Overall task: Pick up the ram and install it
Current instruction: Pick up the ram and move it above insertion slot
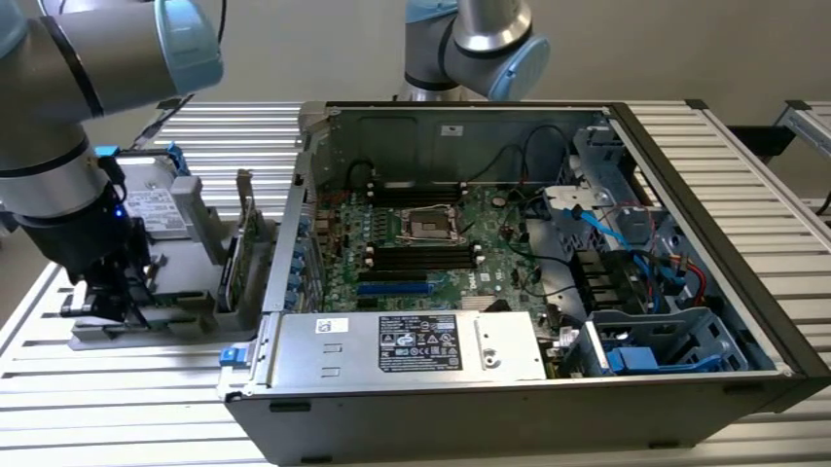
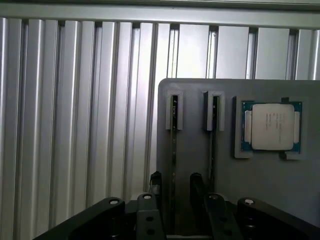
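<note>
ram [image 2: 173, 145] stands edge-up in the grey holder [image 2: 200, 90], at nine o'clock of the open case [image 1: 415, 141]; gripper [image 2: 174, 181] part open, astride it, not yet clamped. pickup and install are both left.

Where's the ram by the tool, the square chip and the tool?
ram [image 2: 173, 142]: wrist view, on its thin edge.
square chip [image 2: 272, 126]: wrist view, middle of its metal lid.
tool [image 2: 175, 180]: wrist view, midway between its fingertips.

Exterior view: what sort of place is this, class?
Likely a robotics lab bench for computer assembly: an open computer case on a slatted metal table, with a robot arm at a grey parts holder.
</note>
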`<state>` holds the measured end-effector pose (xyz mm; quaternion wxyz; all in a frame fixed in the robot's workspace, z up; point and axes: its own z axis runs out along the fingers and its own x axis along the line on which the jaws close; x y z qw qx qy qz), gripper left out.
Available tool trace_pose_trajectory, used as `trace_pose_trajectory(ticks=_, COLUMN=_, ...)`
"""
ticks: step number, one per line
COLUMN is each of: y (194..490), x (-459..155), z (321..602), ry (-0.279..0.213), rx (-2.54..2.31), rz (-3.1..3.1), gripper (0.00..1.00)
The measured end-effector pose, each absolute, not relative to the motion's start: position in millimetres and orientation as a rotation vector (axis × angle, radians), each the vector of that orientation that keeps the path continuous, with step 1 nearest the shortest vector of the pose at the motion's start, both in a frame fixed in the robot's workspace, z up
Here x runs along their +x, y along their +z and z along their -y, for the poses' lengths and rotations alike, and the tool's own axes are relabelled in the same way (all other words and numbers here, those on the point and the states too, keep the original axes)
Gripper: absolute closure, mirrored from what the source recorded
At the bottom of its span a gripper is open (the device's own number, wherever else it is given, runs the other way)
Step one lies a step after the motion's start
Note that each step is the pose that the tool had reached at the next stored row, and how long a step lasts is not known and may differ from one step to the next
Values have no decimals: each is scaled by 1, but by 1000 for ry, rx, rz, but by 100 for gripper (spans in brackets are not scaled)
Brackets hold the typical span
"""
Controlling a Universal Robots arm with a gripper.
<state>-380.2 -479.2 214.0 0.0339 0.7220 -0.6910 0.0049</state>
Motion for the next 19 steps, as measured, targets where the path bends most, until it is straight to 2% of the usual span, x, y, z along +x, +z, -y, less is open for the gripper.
trace_pose_trajectory(ticks=19, y=193, x=-379, z=483, ry=7, rx=2233, rz=2137, gripper=64)
